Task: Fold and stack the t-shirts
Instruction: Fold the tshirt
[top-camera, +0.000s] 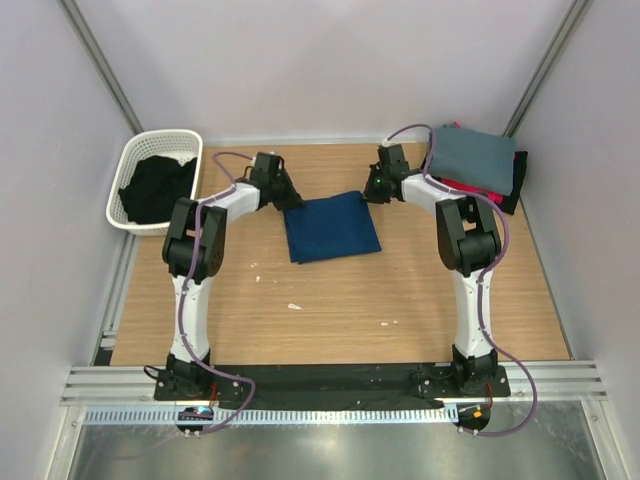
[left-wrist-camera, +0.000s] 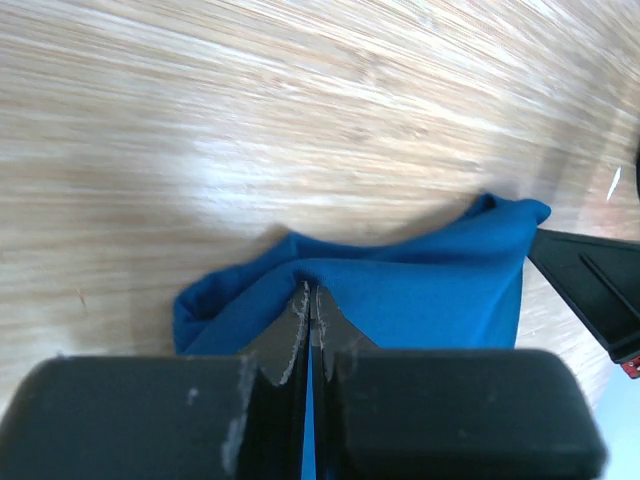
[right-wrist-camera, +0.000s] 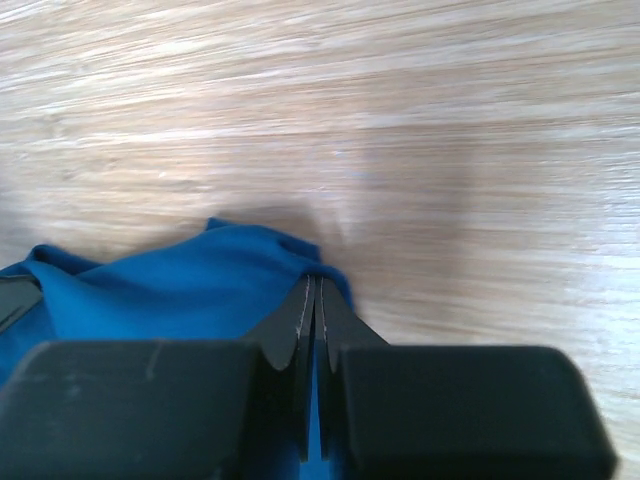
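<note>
Left claw (top-camera: 290, 196) and right claw (top-camera: 372, 190), seen from above, sit at the two far corners of the navy t-shirt (top-camera: 332, 227). It lies folded into a rough square in the middle of the wooden desk (top-camera: 330, 310). In the far right corner of the desk is a stack of folded tees: a grey t-shirt (top-camera: 472, 153) on top, a red t-shirt (top-camera: 470, 186) beneath it, and a black t-shirt (top-camera: 516, 180) showing at the edge. A white basket (top-camera: 136, 155) at the far left holds dark cloth (top-camera: 156, 190).

From the left wrist, the left claw (left-wrist-camera: 309, 300) is closed tight, pinching a raised ridge of the navy t-shirt (left-wrist-camera: 430, 290), which bunches around its tips.

From the right wrist, the right claw (right-wrist-camera: 314, 292) is likewise pressed together on a corner of the navy t-shirt (right-wrist-camera: 180, 290), with bare desk beyond.
</note>
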